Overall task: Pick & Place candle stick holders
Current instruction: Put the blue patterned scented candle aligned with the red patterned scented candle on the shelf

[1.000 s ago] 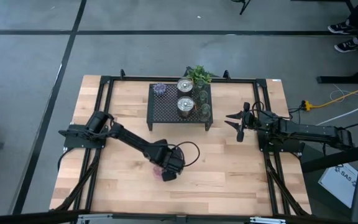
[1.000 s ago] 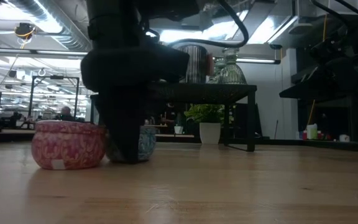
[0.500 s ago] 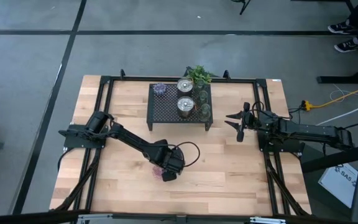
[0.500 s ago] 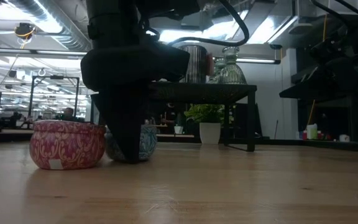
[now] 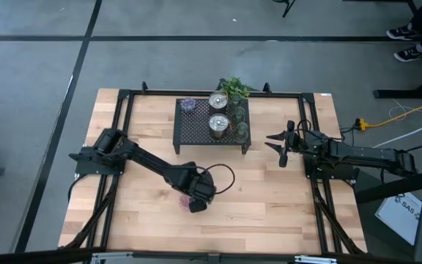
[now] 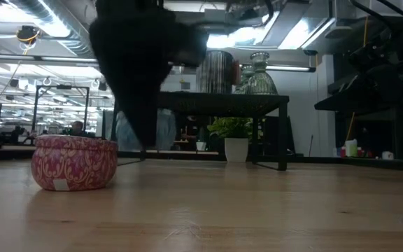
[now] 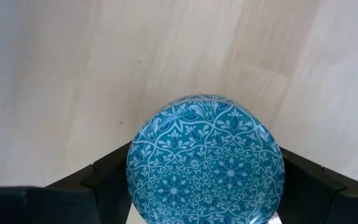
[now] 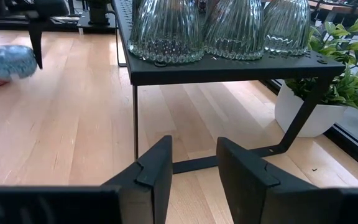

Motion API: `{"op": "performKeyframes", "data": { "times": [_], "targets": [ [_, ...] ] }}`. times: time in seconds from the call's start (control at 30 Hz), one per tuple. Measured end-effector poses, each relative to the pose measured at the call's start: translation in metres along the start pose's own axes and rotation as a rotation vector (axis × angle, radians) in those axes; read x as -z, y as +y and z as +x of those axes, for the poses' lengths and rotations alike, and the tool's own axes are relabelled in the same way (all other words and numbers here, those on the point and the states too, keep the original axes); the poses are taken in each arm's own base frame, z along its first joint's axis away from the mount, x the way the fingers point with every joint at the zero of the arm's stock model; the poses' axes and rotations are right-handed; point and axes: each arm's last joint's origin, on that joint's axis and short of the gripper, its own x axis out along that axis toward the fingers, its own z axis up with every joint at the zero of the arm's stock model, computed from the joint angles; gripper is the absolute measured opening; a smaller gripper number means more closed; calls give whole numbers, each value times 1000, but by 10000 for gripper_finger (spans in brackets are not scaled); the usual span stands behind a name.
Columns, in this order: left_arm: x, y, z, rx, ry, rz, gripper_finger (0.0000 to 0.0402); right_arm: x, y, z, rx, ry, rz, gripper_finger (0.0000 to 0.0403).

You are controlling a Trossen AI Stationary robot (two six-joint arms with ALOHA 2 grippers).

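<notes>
My left gripper (image 5: 197, 201) hangs over the table's middle front, shut on a round holder with a blue patterned top (image 7: 205, 158). In the low view the blue holder (image 6: 157, 130) floats above the wood. A pink patterned holder (image 6: 74, 162) sits on its base on the table just to the left of it. A purple holder (image 5: 188, 105), two silver ones (image 5: 218, 123) and green glassy cups (image 5: 239, 121) stand on the black mesh rack (image 5: 196, 132). My right gripper (image 8: 191, 165) waits open at the right of the rack. My left gripper pinches the blue holder by its round side wall (image 7: 134, 180), one finger on each opposite side. The fingers (image 7: 107, 183) come from above, pointing down. The holder hangs clear of the table, level, with its patterned top up.
A small potted plant (image 5: 234, 89) stands behind the rack at the far side. A black frame (image 5: 123, 99) runs round the table's edges. Bare wood (image 5: 269, 198) lies in front of the rack and to its right.
My left gripper has gone up with the blue holder, which stood on the table beside the pink one and now hangs clear above it. The pink holder stays on the table.
</notes>
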Motion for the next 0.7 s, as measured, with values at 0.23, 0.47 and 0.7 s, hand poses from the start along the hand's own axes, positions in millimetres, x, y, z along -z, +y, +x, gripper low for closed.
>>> {"op": "performKeyframes", "data": {
  "times": [0.23, 0.47, 0.7],
  "targets": [
    [-2, 5, -34, 39, -89, 2, 293, 0, 0, 0, 0, 0, 0, 128],
    [7, 2, -65, 94, -155, 160, 293, 0, 0, 0, 0, 0, 0, 128],
    [20, -4, -96, 127, -236, 269, 293, 0, 0, 0, 0, 0, 0, 128]
  ]
}}
